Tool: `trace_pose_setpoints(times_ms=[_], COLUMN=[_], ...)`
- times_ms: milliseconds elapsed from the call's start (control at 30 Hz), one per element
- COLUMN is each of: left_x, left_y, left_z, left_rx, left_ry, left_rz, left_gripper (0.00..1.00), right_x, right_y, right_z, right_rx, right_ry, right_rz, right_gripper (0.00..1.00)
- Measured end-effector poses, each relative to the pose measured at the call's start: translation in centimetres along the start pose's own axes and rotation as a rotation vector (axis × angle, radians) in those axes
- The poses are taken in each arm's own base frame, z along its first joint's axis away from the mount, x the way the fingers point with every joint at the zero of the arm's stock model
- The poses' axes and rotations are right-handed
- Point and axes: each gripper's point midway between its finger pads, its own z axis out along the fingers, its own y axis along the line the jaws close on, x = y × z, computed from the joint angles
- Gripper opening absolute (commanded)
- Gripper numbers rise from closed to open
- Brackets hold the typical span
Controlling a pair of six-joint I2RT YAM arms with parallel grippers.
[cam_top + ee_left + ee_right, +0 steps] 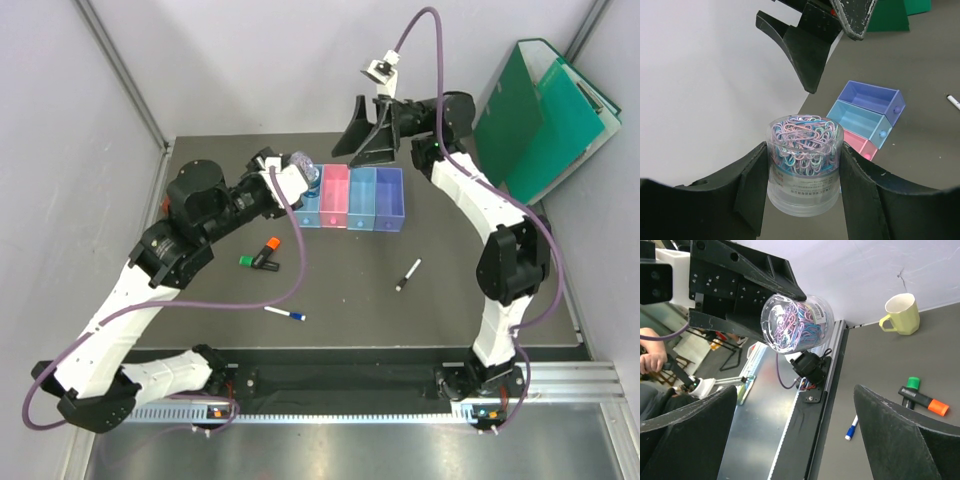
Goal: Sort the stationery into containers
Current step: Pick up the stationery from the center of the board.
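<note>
Top external view: left gripper (290, 172) is clamped on a clear round tub (303, 163) of paper clips, held off the table (450, 300) at its 11 o'clock, over the left end of the bins (388, 205). Right gripper (365, 135) hangs at 12 o'clock, just beyond the bins, jaws spread wide and holding nothing.

Left wrist view: fingers (752, 185) press the tub's smooth curved wall on both sides. The tub is tipped well over onto its side. Cannot tell whether it has a lid.

Unsorted on the table: highlighters (262, 255) at 9 o'clock, pen (285, 315) at 7 o'clock, marker (407, 275) at 4 o'clock.

Risks, as judged:
- Fit. The tub looks about as wide as one bin. Lowered off-centre, it could catch a rim, sit crooked and topple on release.
- Slip. Flat fingers on a round, slick wall give little contact. A quick wrist turn could let the tub rotate or drop.
- Spill. If there is no lid, any further tilt over the bins scatters clips into several compartments.
- Collision. The right gripper's fingers sit close above and beyond the tub in the left wrist view. If either arm moves toward the bins without the other giving way, they could strike.
- Shove. The bins look light. A low descent could push the row toward 12 o'clock.
</note>
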Motion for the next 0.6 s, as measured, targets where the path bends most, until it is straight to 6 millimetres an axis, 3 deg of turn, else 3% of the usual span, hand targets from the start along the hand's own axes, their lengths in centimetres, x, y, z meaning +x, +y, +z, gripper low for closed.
trace_pose_setpoints(times_ms=[400, 533, 600], left_x=[0.0, 0.8, 1.0], left_y=[-0.5, -1.2, -1.4], left_z=[0.1, 0.4, 0.7], left_rx=[0.004, 0.019, 0.025], left_ry=[0.011, 0.039, 0.047], left_rz=[0.037, 0.052, 0.057], left_gripper=[0.19, 0.19, 0.19], right_x=[-0.5, -4.0, -4.5], right_y=[-0.4, -5.0, -7.0], right_z=[-0.8, -3.2, -5.3], right_rx=[0.047, 0.35, 0.524], right_ry=[-0.034, -0.211, -0.236], right_rz=[0.049, 0.02, -0.021], right_gripper=[0.99, 1.0, 1.0])
